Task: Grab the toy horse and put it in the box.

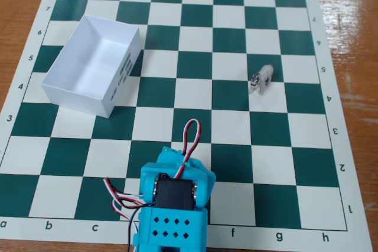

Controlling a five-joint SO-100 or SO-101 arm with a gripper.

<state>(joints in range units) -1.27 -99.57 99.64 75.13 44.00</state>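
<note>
Basically: arm (172, 205) sits at the bottom edge of the fixed view, folded over itself (jaws hidden under the body, can't tell if released or clenched). Toy horse (261, 78) stands up and to the right of it on the chessboard (230, 163), long axis roughly diagonal, head lower-left. Box (94, 66) lies upper-left, empty, well apart from the horse.

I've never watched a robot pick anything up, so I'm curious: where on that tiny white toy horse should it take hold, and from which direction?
Probably across the trunk of the tiny off-white plastic toy horse, coming down from above. It stands upright on the green-and-white chessboard mat with open squares all around it, so nothing blocks the descent. The body between its legs and its dark-marked head looks the widest part; the legs look too thin to pinch.
</note>
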